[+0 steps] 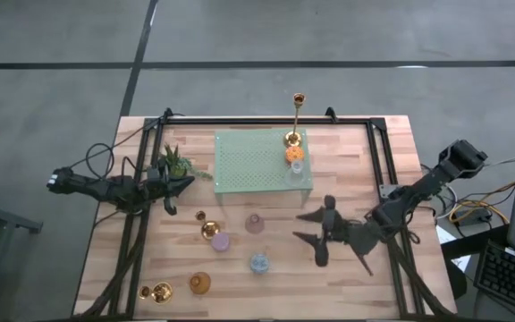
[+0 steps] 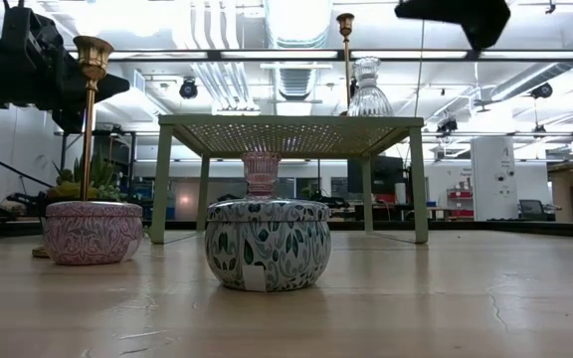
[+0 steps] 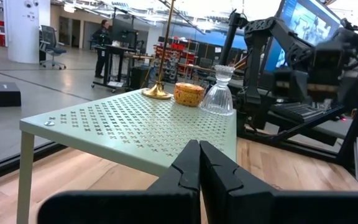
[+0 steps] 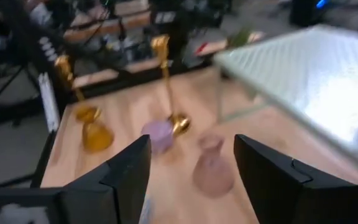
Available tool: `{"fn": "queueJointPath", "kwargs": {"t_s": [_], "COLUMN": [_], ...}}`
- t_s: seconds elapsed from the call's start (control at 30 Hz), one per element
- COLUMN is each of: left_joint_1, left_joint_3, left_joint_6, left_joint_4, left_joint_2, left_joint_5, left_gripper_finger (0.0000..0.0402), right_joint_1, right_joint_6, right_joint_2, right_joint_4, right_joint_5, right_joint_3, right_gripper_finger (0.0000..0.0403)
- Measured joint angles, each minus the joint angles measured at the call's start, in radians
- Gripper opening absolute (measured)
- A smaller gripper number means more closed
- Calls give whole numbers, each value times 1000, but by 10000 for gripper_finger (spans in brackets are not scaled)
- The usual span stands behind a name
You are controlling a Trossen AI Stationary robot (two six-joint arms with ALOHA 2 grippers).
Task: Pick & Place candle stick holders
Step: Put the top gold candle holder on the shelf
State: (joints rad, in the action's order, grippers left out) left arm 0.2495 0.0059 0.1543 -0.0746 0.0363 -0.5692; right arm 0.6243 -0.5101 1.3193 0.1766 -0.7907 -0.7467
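On the pale green perforated stand [image 1: 253, 161] a tall gold candlestick [image 1: 295, 121], an orange holder [image 1: 294, 153] and a clear glass holder [image 1: 297, 170] stand on their bases. On the wood below stand a pink holder [image 1: 254, 224], a purple holder [image 1: 220, 241], a blue holder [image 1: 258, 262], an amber holder [image 1: 200, 283] and two gold candlesticks [image 1: 207, 228] [image 1: 157, 292]. My right gripper [image 1: 316, 229] hovers open, right of the pink holder [image 4: 213, 168], touching nothing. My left gripper [image 1: 175, 190] waits shut at the stand's left, beside the plant.
A small green potted plant [image 1: 175, 163] stands by the stand's left edge. A black frame rail [image 1: 266, 121] runs along the table's far side, and dark rails run along both sides. Bare wood lies near the table's front right [image 1: 347, 286].
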Motion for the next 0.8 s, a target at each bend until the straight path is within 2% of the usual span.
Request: {"fn": "queueJointPath", "kwargs": {"t_s": [0.1, 0.2, 0.37, 0.57, 0.7, 0.8], "left_joint_1": [0, 0, 0, 0, 0, 0], "left_joint_3": [0, 0, 0, 0, 0, 0], "left_joint_6": [0, 0, 0, 0, 0, 0], "left_joint_4": [0, 0, 0, 0, 0, 0], "left_joint_2": [0, 0, 0, 0, 0, 0], "left_joint_5": [0, 0, 0, 0, 0, 0], "left_gripper_finger": [3, 3, 3, 3, 3, 3], "right_joint_1": [12, 22, 31, 35, 32, 15], "right_joint_6": [-78, -226, -421, -434, -462, -378], "right_joint_2": [41, 61, 68, 63, 70, 88], "right_joint_4": [-43, -143, -283, -309, -291, -184], "right_joint_5": [59, 98, 192, 286, 298, 298], "right_joint_3": [-5, -15, -16, -16, -16, -16], "right_gripper_finger": [204, 181, 119, 24, 13, 13]}}
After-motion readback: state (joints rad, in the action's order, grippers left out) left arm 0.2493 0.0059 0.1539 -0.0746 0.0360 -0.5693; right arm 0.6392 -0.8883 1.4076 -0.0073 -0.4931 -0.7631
